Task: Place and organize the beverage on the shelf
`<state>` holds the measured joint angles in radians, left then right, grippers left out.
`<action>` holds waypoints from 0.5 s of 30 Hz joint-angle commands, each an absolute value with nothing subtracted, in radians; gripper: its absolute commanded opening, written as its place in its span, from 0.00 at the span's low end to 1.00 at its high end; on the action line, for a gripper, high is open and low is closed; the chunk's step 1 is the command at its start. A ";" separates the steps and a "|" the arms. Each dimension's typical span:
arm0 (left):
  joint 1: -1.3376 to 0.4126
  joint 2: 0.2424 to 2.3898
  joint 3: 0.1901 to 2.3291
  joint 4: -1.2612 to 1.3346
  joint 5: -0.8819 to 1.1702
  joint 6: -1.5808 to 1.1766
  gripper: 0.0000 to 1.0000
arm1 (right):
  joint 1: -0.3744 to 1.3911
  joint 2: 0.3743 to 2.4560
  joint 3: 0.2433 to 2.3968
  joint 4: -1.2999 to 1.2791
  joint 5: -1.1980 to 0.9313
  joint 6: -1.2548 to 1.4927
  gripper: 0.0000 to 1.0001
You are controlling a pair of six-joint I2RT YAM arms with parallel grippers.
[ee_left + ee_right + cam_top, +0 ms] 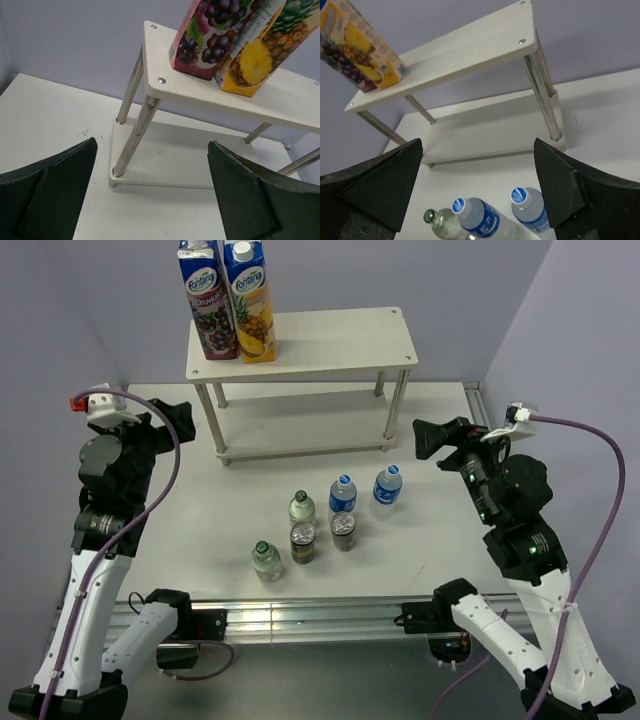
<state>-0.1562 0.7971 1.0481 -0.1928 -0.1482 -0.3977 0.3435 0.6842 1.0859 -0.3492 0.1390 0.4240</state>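
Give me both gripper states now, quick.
Left gripper: open, holding nothing.
Right gripper: open, holding nothing.

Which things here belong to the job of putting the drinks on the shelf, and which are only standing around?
For the job:
- shelf
- two water bottles
- two green-capped bottles
- two cans

Only standing around:
- two juice cartons, on the top board's left end

A robot lab; bare lilac walls point(80, 300), white table point(200, 530) on aluminium framing point(330, 612).
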 commanded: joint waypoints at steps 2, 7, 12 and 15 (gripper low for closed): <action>-0.156 0.798 1.016 -0.178 -0.181 -0.371 0.99 | 0.471 0.660 1.077 -0.440 0.289 0.328 0.98; -0.156 0.819 1.023 -0.196 -0.172 -0.376 0.99 | 0.800 0.768 1.078 -0.665 1.004 0.386 0.94; -0.155 0.819 1.020 -0.209 -0.209 -0.383 0.99 | 1.107 0.787 1.007 -0.931 1.157 0.797 0.95; -0.156 0.821 1.015 -0.209 -0.209 -0.383 0.99 | 1.130 0.710 0.855 -0.824 1.046 0.815 0.95</action>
